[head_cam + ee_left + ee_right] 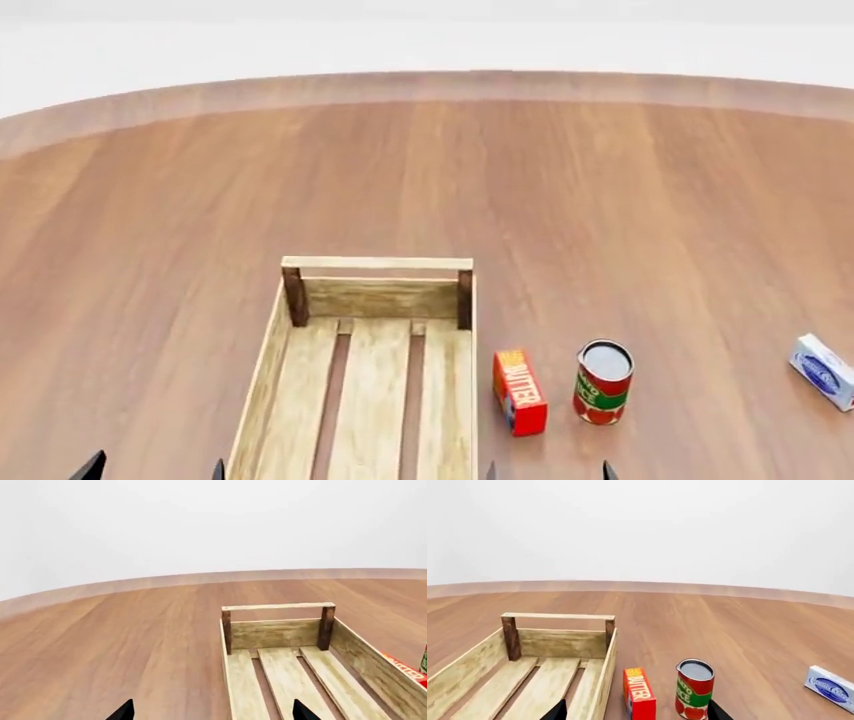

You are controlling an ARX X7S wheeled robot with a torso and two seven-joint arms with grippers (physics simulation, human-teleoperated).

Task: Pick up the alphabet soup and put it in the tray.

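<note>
The soup can is out of view; likely rigid and smooth, best gripped mid-side. Left claw and right claw gape empty.

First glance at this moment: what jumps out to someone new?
The big empty wooden tray dominates the round table's near-centre. To its right stand a red butter box and a red-green can, with a white-blue box farther right. No blue-and-yellow soup can shows.

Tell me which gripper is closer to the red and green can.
Right. The right gripper sits just in front of the red and green can; the left gripper is by the wooden tray, on its left side.
</note>
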